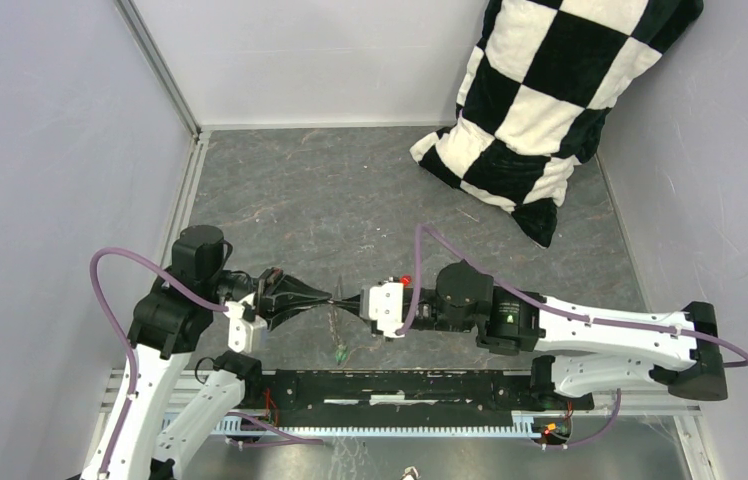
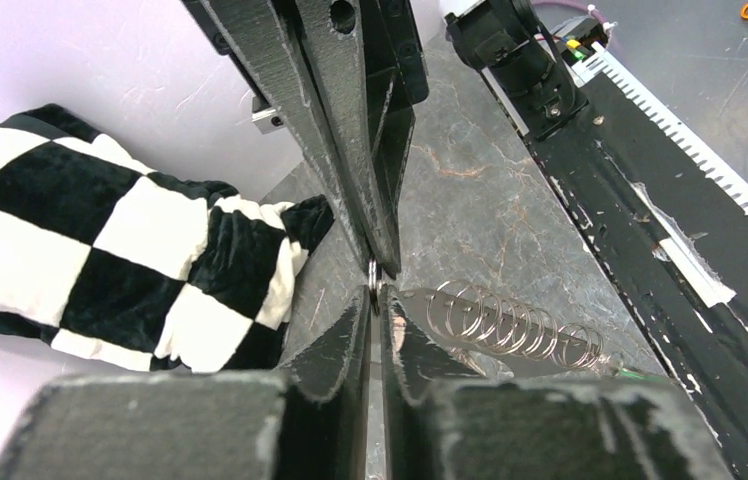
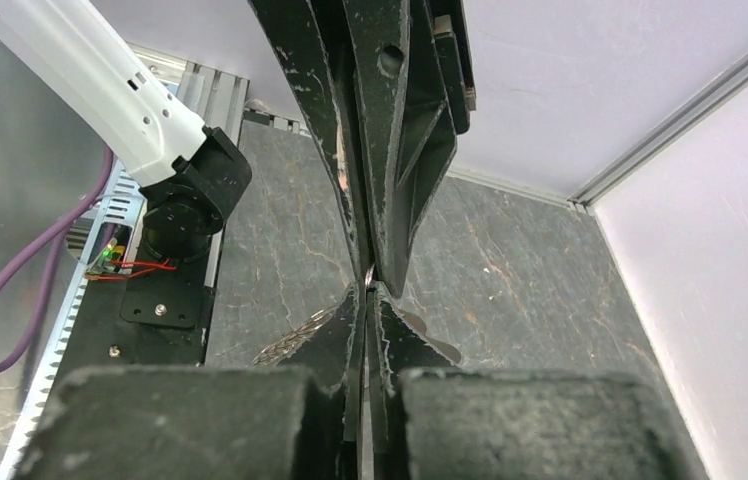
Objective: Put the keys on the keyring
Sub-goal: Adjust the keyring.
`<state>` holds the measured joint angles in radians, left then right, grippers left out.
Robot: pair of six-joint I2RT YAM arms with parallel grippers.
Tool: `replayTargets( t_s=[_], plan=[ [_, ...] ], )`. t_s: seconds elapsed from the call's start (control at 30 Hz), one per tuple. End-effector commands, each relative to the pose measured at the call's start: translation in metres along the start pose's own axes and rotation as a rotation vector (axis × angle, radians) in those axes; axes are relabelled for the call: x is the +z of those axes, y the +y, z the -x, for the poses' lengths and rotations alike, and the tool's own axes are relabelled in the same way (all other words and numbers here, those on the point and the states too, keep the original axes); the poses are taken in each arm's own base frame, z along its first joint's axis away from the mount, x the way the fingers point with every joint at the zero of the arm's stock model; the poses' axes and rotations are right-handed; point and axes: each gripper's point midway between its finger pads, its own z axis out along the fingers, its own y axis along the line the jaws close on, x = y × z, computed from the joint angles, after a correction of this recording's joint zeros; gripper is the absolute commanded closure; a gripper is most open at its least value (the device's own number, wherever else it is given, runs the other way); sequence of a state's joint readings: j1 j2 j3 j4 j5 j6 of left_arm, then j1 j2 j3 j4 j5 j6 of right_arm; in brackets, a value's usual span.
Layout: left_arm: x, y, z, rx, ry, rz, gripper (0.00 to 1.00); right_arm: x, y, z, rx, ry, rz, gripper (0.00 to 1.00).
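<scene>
Tabletop [image 1: 350, 190] of grey, stone-patterned sheet carries a checkered cushion [image 1: 550, 90] at the far right, well apart from the work. Both arms reach toward each other near the front edge. The left gripper [image 1: 333, 298] and the right gripper [image 1: 350, 300] meet tip to tip, each with its fingers drawn narrow on the same thin piece of metal. That piece is probably the keyring [image 2: 374, 272], though only a sliver of ring edge shows between the tips. A chain [image 2: 510, 325] of small wire loops starts just beside the tips and hangs in the air, well above the table. It ends at the green key [image 1: 340, 352], which hangs in the air too.

I judge the step in hand to be steadying the keyring between two grips, with the green key seemingly on the chain already. The next move calls for one gripper to hold firm while the other releases gently, without twisting the ring, and goes for the other key.
</scene>
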<state>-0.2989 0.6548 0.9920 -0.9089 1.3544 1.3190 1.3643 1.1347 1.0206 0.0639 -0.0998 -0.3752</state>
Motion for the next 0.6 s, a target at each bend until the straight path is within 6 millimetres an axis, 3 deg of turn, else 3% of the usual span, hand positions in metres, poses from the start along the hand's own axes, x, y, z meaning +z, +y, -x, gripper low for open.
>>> replayTargets(
  t_s=[0.0,0.23,0.37,0.57],
  plan=[
    [0.0,0.002,0.008,0.011,-0.019,0.003,0.82,-0.02,-0.013,0.032,-0.018,-0.145,-0.078,1.0],
    [0.0,0.002,0.007,-0.066,-0.019,0.001,0.56,-0.024,-0.004,0.04,0.018,-0.216,-0.049,1.0],
    [0.001,0.003,0.011,-0.114,-0.041,-0.008,0.57,-0.024,-0.002,0.043,0.03,-0.244,-0.041,1.0],
    [0.002,0.003,0.024,-0.198,-0.085,-0.026,0.72,-0.025,-0.003,0.046,0.038,-0.275,-0.052,1.0]
  ],
)
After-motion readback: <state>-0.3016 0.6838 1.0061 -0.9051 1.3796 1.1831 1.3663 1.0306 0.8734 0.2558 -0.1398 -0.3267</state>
